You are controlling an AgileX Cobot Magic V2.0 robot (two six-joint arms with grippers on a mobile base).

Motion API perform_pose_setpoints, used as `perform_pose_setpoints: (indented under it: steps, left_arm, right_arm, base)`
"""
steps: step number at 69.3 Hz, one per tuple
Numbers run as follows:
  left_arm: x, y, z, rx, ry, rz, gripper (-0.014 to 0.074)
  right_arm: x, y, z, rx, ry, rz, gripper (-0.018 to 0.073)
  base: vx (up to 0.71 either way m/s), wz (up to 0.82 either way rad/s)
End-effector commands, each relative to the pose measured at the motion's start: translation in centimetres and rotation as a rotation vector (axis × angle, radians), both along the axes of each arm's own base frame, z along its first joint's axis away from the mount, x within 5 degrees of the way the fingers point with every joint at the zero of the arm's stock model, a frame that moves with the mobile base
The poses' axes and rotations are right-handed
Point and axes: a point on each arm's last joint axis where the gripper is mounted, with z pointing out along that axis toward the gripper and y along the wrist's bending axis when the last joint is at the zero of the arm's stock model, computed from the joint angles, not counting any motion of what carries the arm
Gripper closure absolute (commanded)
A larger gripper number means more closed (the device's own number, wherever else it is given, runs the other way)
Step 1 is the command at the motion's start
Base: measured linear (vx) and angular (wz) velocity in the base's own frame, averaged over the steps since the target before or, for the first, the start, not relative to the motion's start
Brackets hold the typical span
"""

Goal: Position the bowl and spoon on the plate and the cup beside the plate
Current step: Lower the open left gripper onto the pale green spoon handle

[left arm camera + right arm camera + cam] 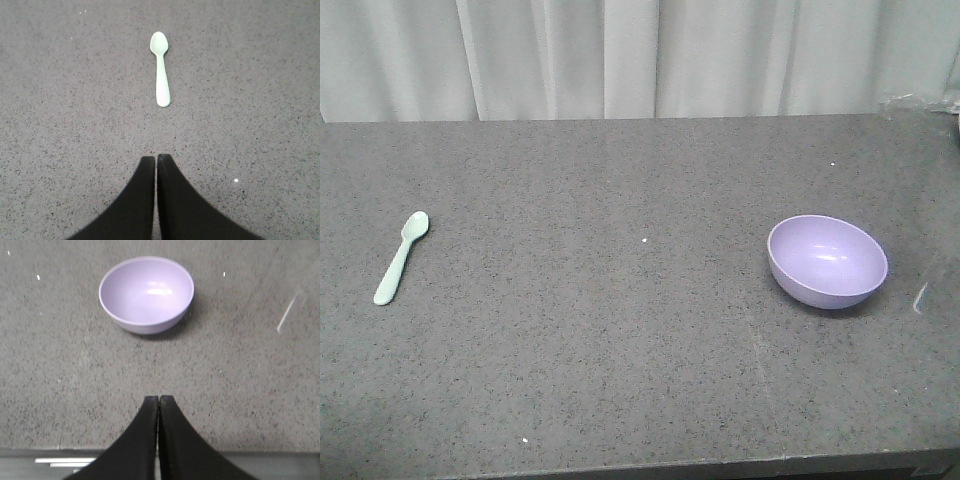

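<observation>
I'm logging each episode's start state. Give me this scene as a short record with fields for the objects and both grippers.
surface: grey speckled table
spoon: lying flat on the left side, nothing touching it
bowl: on the right side, empty
plate: not in view
cup: not in view
left gripper: shut, empty, short of the spoon
right gripper: shut, empty, short of the bowl

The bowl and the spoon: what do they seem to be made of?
The bowl looks like lavender plastic, smooth and mostly matte, with only a soft highlight inside. The spoon looks like pale mint plastic, one uniform moulded piece, matte. Looks alone cannot confirm either.
</observation>
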Motion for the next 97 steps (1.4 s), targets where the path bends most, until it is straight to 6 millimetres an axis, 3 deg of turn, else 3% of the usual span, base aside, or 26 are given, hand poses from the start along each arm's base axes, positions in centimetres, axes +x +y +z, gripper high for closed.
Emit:
perform_pose_setpoints:
  steps: [1, 29, 41, 54, 68, 75, 91, 97]
  left_arm:
    - [0.9, -0.1, 1.1, -0.008, -0.039, 0.000, 0.0603]
    - [1.1, -0.1, 1.0, -0.007, -0.034, 0.000, 0.0603]
    - [1.1, -0.1, 1.0, -0.007, -0.031, 0.001, 0.0579]
    - [1.1, -0.1, 1.0, -0.010, -0.030, 0.003, 0.0421]
    - [1.1, -0.1, 1.0, -0.013, -0.029, 0.005, 0.0120]
    - [1.1, -0.1, 1.0, -0.013, -0.029, 0.005, 0.0020]
    - [1.2, -0.1, 0.9, -0.017, -0.029, 0.004, 0.0020]
    - [2.1, -0.4, 0.5, -0.045, 0.004, -0.007, 0.0036]
  right_arm:
    - [1.0, 0.0, 1.2, -0.003, -0.030, -0.002, 0.0565]
    - [1.1, 0.0, 0.9, 0.000, -0.005, -0.002, 0.0559]
    - [1.0, 0.0, 0.8, -0.002, 0.013, -0.001, 0.0492]
    - [1.0, 0.0, 0.8, -0.002, 0.018, -0.001, 0.0316]
    - [1.0, 0.0, 0.8, -0.001, 0.018, -0.001, 0.0118]
    - [1.0, 0.0, 0.8, -0.001, 0.018, -0.001, 0.0056]
    - [1.0, 0.0, 0.8, -0.001, 0.016, -0.001, 0.0042]
    - [1.0, 0.0, 0.8, -0.001, 0.011, -0.002, 0.0042]
  base:
    - [0.00, 0.00]
    - [0.00, 0.00]
    - [0.00, 0.00]
    - [0.00, 0.00]
    - [0.00, 0.00]
    - [0.00, 0.00]
    - [0.00, 0.00]
    - [0.00, 0.00]
